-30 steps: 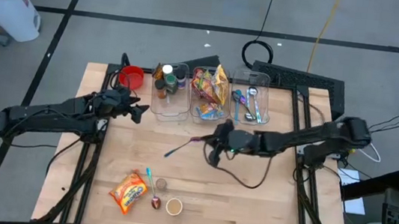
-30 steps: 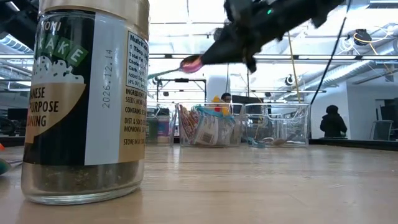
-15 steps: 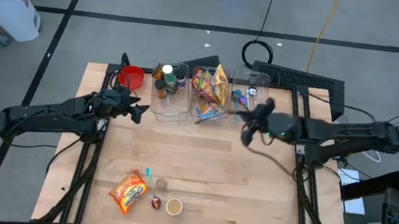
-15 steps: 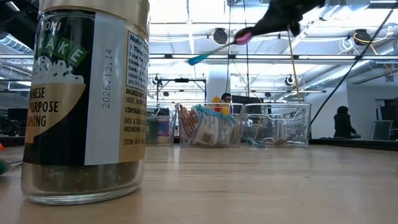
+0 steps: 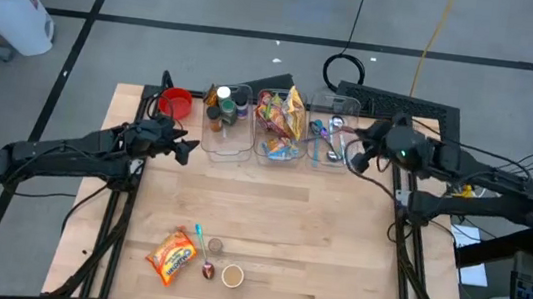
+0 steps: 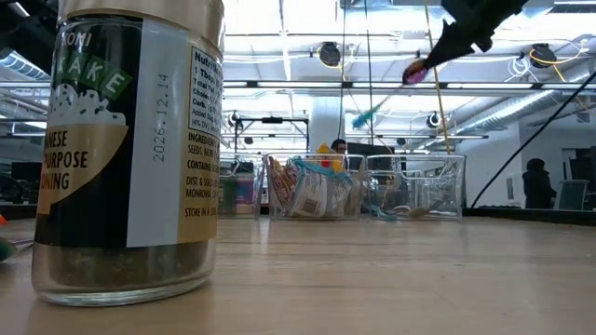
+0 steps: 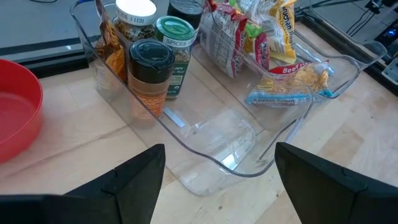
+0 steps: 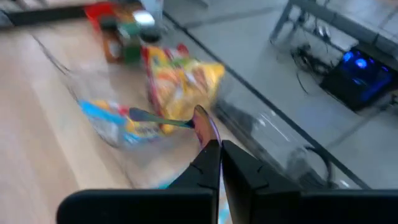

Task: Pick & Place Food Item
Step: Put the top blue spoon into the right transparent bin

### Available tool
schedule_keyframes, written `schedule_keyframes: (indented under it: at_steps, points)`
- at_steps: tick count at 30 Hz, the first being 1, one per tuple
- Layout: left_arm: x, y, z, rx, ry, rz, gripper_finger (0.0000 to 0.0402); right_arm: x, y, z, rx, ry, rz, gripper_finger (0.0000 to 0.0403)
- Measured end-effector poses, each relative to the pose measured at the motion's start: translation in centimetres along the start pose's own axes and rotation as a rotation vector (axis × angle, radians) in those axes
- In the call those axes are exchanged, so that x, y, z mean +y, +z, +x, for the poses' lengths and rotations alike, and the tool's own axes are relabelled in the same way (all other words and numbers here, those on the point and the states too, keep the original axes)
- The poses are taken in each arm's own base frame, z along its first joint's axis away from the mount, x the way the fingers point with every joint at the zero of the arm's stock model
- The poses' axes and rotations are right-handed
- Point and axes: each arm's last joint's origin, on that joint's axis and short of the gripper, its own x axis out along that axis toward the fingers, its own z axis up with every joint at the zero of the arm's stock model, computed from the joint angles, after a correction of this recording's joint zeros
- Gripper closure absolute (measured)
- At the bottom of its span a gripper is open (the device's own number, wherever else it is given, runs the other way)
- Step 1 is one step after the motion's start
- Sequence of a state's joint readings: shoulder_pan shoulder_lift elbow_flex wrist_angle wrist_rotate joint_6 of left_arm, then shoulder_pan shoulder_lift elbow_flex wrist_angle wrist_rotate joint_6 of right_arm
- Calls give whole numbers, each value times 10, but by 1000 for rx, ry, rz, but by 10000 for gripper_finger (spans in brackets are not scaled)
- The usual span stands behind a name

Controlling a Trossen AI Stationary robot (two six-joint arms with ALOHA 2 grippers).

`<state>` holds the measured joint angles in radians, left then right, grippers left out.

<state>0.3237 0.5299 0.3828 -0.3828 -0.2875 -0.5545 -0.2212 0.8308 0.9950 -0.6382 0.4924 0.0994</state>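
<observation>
Two dark arms reach over the wooden table (image 5: 267,230). One arm comes in from the left side of the high view and lies low, with the left gripper (image 5: 182,150) near the middle left of the frame, just beside the first of three clear bins (image 5: 228,130). Its fingers (image 7: 134,180) are spread apart and hold nothing. The other arm comes in from the right side of the high view and bends at the elbow. The right gripper (image 5: 356,156) sits in the upper right of the frame, over the edge of the last bin (image 5: 334,127). Its fingers (image 8: 208,163) are pressed tight on a spoon (image 8: 171,121) with a purple end and a teal handle. In the low view, the spoon is up high in the upper right, tilted down toward the bins.

The middle bin (image 5: 281,126) holds snack bags. The first bin holds spice jars (image 7: 152,68). A red bowl (image 5: 176,104) sits at the upper left of the table. An orange snack bag (image 5: 172,256) lies at the lower left of the table, with a small cup (image 5: 232,276) near it. A big spice jar (image 6: 126,149) fills the left side of the low view
</observation>
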Motion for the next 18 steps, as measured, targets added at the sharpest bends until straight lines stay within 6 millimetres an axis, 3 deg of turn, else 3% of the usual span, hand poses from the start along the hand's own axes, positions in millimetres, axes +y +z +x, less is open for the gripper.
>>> schedule_keyframes:
  at_steps: [10, 13, 18]
  points:
    - [0, 0, 0, 0, 0, 0, 91, -17, 23, 37, 283, -47, -202, 403]
    - [0, 0, 0, 0, 0, 0, 91, -22, 22, 53, 365, -50, -245, 403]
    - [0, 0, 0, 0, 0, 0, 91, -25, 14, 76, 479, 86, -310, 403]
